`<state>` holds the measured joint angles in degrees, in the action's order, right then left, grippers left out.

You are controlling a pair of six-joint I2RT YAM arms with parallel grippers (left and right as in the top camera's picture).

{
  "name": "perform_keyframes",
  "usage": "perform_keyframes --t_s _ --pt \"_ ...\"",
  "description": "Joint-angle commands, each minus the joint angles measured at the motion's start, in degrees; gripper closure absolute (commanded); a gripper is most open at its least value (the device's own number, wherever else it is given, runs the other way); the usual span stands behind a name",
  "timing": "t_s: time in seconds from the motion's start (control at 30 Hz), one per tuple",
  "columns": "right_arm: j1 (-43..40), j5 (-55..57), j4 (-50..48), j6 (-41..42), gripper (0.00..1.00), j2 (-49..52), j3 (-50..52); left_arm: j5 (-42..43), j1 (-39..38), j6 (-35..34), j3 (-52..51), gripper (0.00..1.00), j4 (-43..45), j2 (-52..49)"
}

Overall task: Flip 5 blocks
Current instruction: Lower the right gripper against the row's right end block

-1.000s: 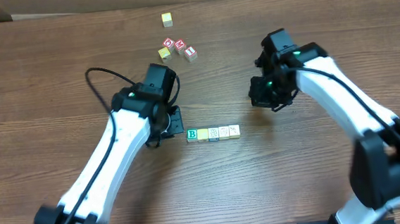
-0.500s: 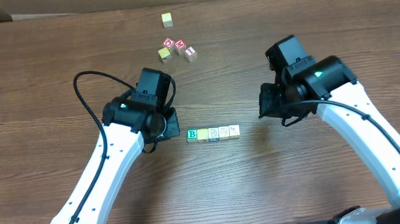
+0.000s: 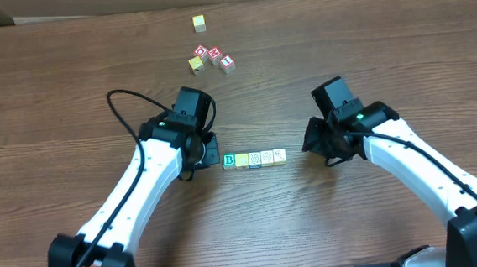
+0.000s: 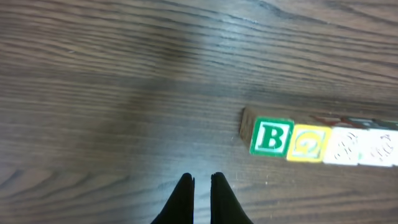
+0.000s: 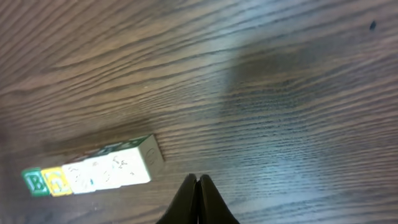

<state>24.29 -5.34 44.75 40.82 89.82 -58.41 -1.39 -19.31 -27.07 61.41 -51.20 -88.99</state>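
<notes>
right tool (image 5: 198, 177), pressed together like left tool (image 4: 201, 177), swung nearer blocks (image 3: 254, 158) on wood-grain table (image 3: 51, 96).

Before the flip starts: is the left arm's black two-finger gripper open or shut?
Shut: the left gripper has its fingers nearly together, nothing between them, short of the green-lettered B wooden cube.

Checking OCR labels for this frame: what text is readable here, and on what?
"B": green letter on the white top of the green-bordered block, at one end of the row.
Yellow block next to it: a mark, too blurred to read.
Three cream blocks: printing unreadable.
Red-faced cubes farther back: white marks, too small to read.
</notes>
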Motion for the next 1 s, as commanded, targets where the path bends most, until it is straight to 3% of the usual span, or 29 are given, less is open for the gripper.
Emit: perform_keyframes --t_s 0.0,0.23,0.63,0.97 --pt "1.36 0.70 -2.64 3.72 0.96 0.42 1.25 2.43 1.64 0.02 -0.50 0.96 1.31 -2.21" --pt "5.38 7.43 -5.31 7.52 0.96 1.46 2.23 12.33 6.27 3.28 -0.50 0.96 2.62 -4.92" --pt "7.58 8.28 -10.56 8.90 0.96 9.09 2.21 12.41 6.12 4.85 -0.52 0.96 3.32 -8.02" --pt "7.58 5.05 -11.54 8.28 0.96 9.44 2.21 12.39 6.12 5.03 -2.25 0.96 4.00 -8.13"
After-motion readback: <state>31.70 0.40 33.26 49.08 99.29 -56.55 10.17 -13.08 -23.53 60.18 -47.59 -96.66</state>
